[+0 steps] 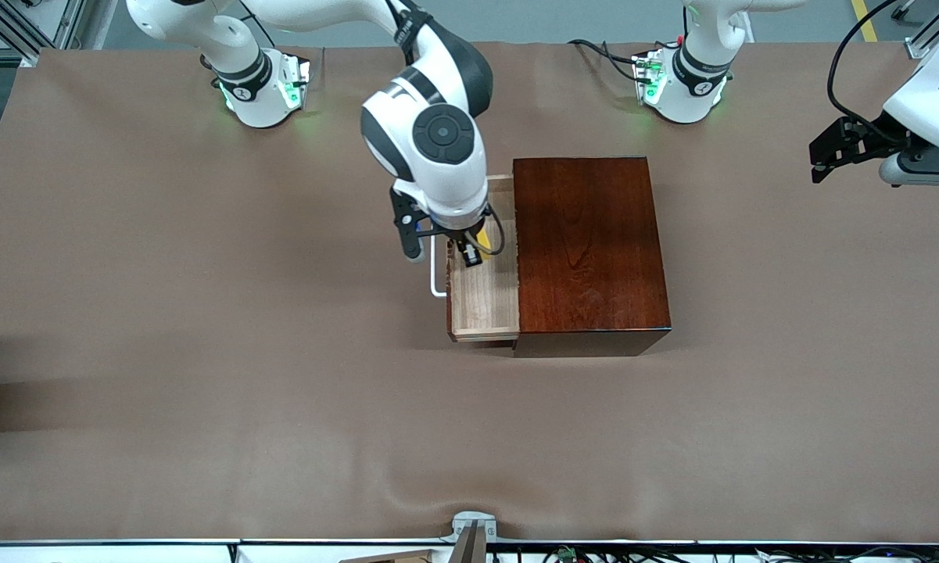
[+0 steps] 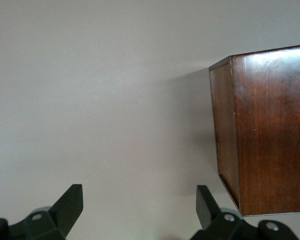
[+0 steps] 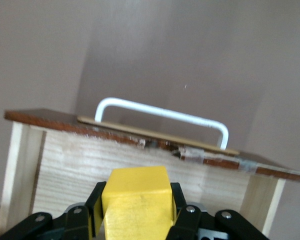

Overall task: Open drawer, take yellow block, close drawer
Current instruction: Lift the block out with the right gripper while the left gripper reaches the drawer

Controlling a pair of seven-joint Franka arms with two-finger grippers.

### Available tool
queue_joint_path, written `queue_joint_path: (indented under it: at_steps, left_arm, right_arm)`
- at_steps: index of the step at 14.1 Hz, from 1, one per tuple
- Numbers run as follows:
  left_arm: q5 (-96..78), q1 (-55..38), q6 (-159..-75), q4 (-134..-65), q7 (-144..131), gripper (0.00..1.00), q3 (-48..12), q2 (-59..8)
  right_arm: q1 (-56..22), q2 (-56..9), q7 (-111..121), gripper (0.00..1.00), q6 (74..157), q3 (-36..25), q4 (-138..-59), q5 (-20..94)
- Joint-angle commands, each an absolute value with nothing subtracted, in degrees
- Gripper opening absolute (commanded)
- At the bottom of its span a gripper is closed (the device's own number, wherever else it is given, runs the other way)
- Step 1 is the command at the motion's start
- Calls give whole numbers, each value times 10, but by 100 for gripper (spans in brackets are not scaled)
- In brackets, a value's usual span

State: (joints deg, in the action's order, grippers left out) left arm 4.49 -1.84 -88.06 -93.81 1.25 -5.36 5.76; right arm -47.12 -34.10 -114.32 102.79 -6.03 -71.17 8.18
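The take step is under way: the right gripper [image 1: 475,249] is moving up above the open drawer [image 1: 485,309], its fingers [image 3: 96,206] pressing on either side of the yellow block [image 3: 136,206], which is showing only as a yellow sliver under the wrist in the front view. The drawer is standing pulled out of the dark wooden box [image 1: 586,250] toward the right arm's end of the table, around the middle of the tabletop, with its white handle [image 1: 436,270] leading. The block is hanging above the drawer floor. The move under way probably calls for a straight lift, since the drawer's front wall [image 3: 155,165] and handle are standing close beside the block and the box's edge is just beside the gripper; drifting sideways would risk a knock. After that, the drawer is waiting to be pushed shut. The left gripper [image 2: 140,212] is waiting with its fingers spread and nothing between them, over the brown table cover [image 1: 203,352] near the table edge at the left arm's end, well apart from the box.
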Motion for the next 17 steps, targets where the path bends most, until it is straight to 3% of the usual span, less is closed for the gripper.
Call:
queue_joint_path:
  at_steps: [1,10,14,17]
  left_arm:
    - [35,-12,-872,-933,21,100,-60,61]
    - [33,-25,-872,-921,11,100,-63,55]
    - [11,-60,-873,-876,-130,100,-151,1]
    - [15,-93,-876,-801,-317,100,-226,-98]
  right_arm:
    - [-437,-316,-1080,0,983,-55,-704,88]
    - [-293,-285,-794,0,922,-56,-712,87]
    - [-224,-285,-642,0,887,-56,-725,83]
    - [-167,-275,-461,0,862,-57,-758,81]
